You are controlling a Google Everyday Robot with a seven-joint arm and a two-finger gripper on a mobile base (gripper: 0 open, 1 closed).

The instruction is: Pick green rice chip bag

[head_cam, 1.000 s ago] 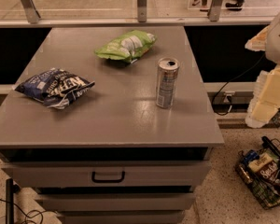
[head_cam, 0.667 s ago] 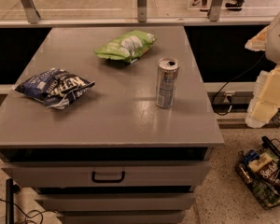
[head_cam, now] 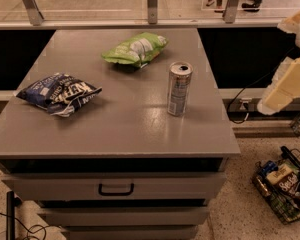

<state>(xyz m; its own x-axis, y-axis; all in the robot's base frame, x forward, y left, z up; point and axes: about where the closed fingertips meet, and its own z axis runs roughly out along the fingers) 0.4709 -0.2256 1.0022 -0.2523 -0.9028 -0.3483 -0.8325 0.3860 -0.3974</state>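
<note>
The green rice chip bag (head_cam: 135, 49) is a crinkly lime-green bag with a white patch. It lies flat on the far middle of the grey cabinet top (head_cam: 115, 129). Cream-white links of my arm (head_cam: 286, 84) show at the right edge, beyond the cabinet's right side and well apart from the bag. My gripper is in view at that edge too. Nothing is touching the bag.
A silver drink can (head_cam: 179, 88) stands upright right of centre, in front of the green bag. A dark blue-and-white chip bag (head_cam: 59, 93) lies at the left. A wire basket of snacks (head_cam: 285, 186) sits on the floor at the lower right. A metal rail (head_cam: 140, 23) runs behind the cabinet.
</note>
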